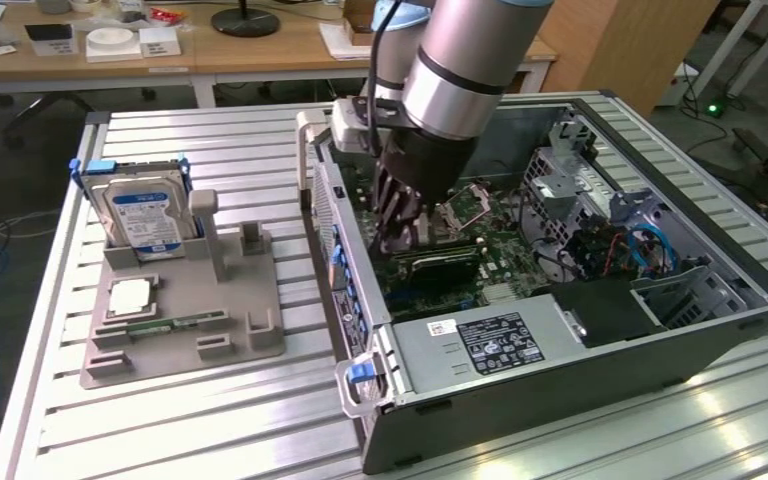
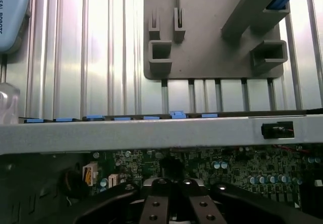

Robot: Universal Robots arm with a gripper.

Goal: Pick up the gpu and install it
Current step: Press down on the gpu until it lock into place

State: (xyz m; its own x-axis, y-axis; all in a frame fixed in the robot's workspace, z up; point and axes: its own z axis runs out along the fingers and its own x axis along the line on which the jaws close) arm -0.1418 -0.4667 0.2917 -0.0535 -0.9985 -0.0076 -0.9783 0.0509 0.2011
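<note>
Black gripper (image 2: 171, 196) links sit closest to the wrist camera, jaws drawn fully together just above the green motherboard (image 2: 242, 168) inside the open computer case (image 1: 704, 330). Seen from the exterior view, the gripper (image 1: 398, 235) reaches down into the case beside a dark card standing on the motherboard (image 1: 458, 260), probably the gpu (image 1: 440, 262), though I cannot tell whether the gripper holds it. On the tabletop (image 1: 224, 420), towards the exterior view's left, a grey fixture (image 1: 177, 330) carries a hard drive (image 1: 144, 215) and a memory stick (image 1: 177, 323).

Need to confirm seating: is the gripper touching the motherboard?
Cannot tell. In the exterior view the gripper is low over the motherboard inside the computer case, hiding any contact.
</note>
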